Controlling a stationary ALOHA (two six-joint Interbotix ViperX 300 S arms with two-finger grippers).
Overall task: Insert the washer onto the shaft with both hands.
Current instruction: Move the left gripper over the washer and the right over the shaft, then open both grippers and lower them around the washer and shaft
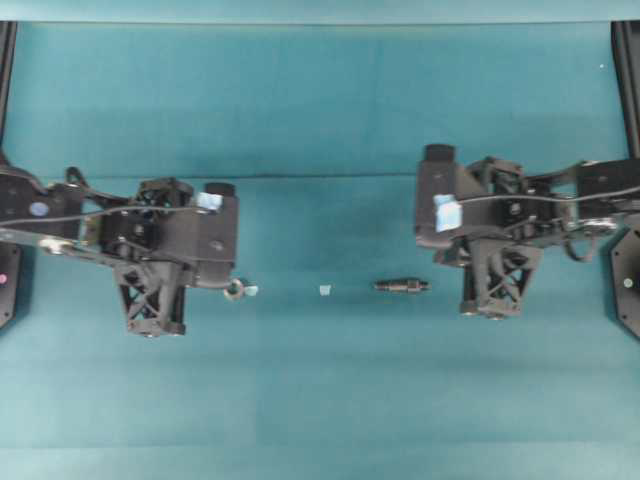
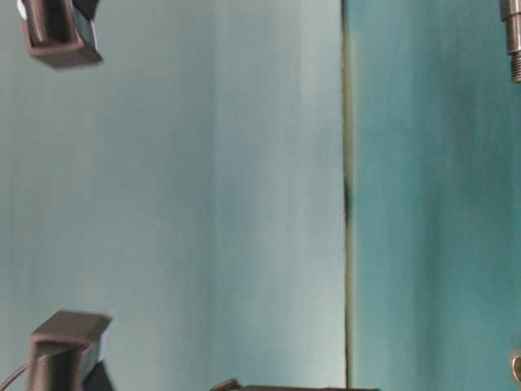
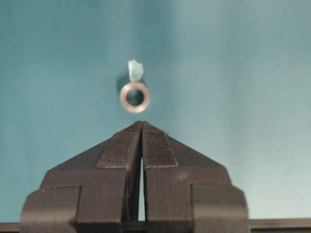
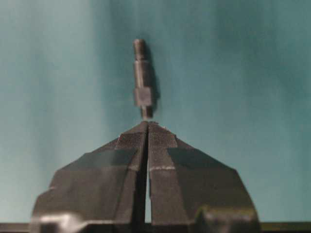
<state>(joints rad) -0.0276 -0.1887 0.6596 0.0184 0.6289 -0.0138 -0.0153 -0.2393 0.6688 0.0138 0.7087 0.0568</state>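
Observation:
The washer (image 1: 233,290), a small silvery ring, lies flat on the teal mat left of centre. In the left wrist view the washer (image 3: 134,96) sits just beyond the tips of my left gripper (image 3: 141,123), which is shut with nothing in it. The shaft (image 1: 402,285), a short dark stepped rod, lies on its side right of centre. My right gripper (image 4: 147,122) is shut and empty, and the near end of the shaft (image 4: 143,82) lies just past its tips, pointing away. The top of the shaft (image 2: 513,41) shows at the table-level view's edge.
A pale blue-white scrap (image 1: 251,291) lies against the washer's right side, and another scrap (image 1: 325,290) sits midway between washer and shaft. Black frame posts (image 1: 8,60) (image 1: 628,60) stand at the far left and right edges.

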